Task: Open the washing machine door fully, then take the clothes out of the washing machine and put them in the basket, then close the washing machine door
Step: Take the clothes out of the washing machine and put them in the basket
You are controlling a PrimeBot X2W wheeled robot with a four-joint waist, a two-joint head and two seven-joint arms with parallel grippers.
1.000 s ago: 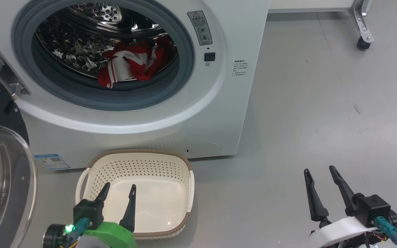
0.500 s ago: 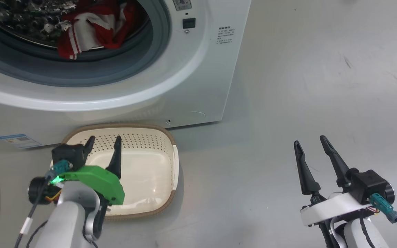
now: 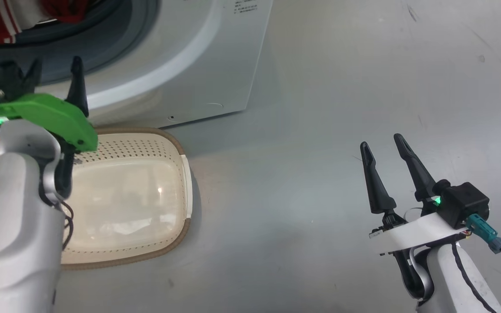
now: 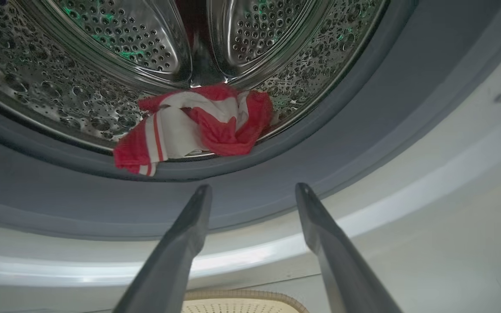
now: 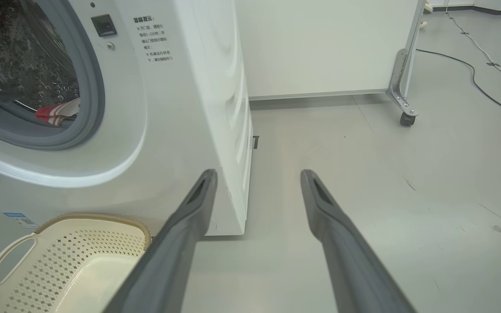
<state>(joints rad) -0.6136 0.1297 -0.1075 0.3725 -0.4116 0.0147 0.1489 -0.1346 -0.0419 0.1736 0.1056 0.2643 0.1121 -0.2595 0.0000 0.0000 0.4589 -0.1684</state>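
Note:
The white washing machine (image 3: 198, 56) stands with its mouth uncovered; its door is out of view. Red and white clothes (image 4: 198, 126) lie at the front of the steel drum (image 4: 81, 95), one corner draped over the grey seal (image 4: 320, 143). My left gripper (image 4: 252, 189) is open and empty, raised in front of the seal's lower lip, short of the clothes. The cream basket (image 3: 181, 174) sits empty on the floor below it, against the machine. My right gripper (image 3: 381, 142) hangs open and empty over bare floor, to the right of the machine.
In the right wrist view a white panel on a caster (image 5: 407, 119) stands behind the machine, and a cable (image 5: 472, 69) runs across the grey floor at the far right. The basket's handles are at its left and right ends.
The head camera has tilted down and swung right, shifting the whole picture. My left arm has moved forward from above the basket to the drum opening. The right gripper has moved a little.

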